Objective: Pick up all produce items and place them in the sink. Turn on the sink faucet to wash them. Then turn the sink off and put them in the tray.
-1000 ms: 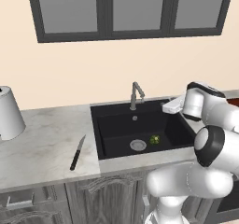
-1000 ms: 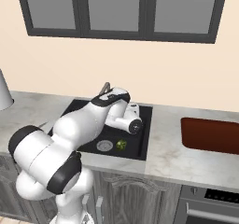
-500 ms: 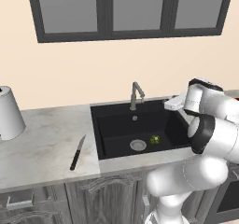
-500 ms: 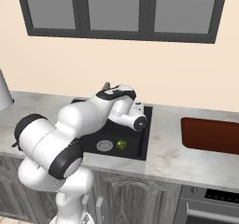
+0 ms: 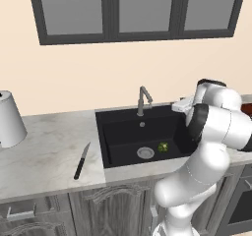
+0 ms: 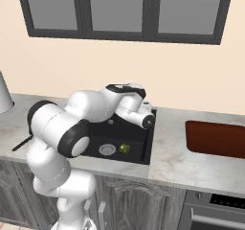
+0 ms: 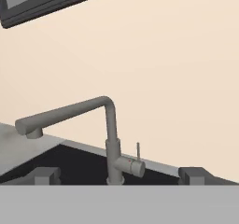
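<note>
step: the broccoli already lies in the sink, so by my reading the job in hand is turning on the faucet.
broccoli: lower middle of the left base view, on the black floor just right of the silver drain; in the right base view it sits at centre, right of the drain too.
faucet: centre of the hand view, upright post with the spout running off to the left; a short handle stub with a thin lever sticks out low on the right of the post.
gripper: gripper jaws spread wide and empty, the two tips low in the hand view, one to each side of the faucet base; nothing is between them yet.
aim: the lever is the target, not the post or spout; it lies slightly right of the midline between the tips, so a small shift that way looks needed before closing in.
approach: come in level and slow, push the lever rather than squeeze it; how the lever moves cannot be told from here.
risk: clipping the post and missing the lever.
tray: reddish-brown tray at the right of the right base view, well apart from the sink; for later.
knife: knife at lower left of the left base view, on the counter; leave it.
</note>
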You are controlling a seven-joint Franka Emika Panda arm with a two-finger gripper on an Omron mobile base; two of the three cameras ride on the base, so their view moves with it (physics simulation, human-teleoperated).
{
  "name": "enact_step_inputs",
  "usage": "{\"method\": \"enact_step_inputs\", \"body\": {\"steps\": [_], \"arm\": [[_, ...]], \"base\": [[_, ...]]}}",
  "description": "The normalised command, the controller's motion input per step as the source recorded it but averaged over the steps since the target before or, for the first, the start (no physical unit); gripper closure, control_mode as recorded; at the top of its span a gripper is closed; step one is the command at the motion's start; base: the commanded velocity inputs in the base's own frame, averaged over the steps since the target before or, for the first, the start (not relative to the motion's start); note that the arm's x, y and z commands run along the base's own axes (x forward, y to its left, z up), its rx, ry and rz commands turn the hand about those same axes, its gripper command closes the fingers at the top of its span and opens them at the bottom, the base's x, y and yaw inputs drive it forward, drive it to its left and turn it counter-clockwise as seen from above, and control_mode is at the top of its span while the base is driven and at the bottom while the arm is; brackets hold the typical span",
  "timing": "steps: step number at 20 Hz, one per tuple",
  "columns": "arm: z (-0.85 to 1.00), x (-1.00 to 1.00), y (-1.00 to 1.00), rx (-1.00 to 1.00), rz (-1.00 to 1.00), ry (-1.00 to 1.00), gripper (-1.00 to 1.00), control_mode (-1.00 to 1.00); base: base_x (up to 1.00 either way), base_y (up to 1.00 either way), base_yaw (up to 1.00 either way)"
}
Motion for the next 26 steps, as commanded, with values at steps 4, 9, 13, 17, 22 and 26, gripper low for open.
{"method": "enact_step_inputs", "body": {"steps": [4, 9, 13, 17, 22, 26], "arm": [[-0.16, 0.46, 0.0, 0.0, 0.02, 0.01, -1.0, -1.0], [-0.17, 0.4, 0.0, 0.0, 0.01, 0.0, -1.0, -1.0], [-0.21, 0.37, 0.0, 0.0, 0.0, 0.01, -1.0, -1.0], [-0.19, 0.35, 0.0, 0.0, 0.0, 0.02, -1.0, -1.0], [-0.18, 0.33, 0.02, 0.0, 0.0, 0.01, -1.0, -1.0], [-0.12, 0.27, 0.06, 0.0, 0.0, 0.0, -1.0, -1.0]], "base": [[0.0, 0.0, 0.0], [0.0, 0.0, 0.0], [0.0, 0.0, 0.0], [0.0, 0.0, 0.0], [0.0, 0.0, 0.0], [0.0, 0.0, 0.0]]}}
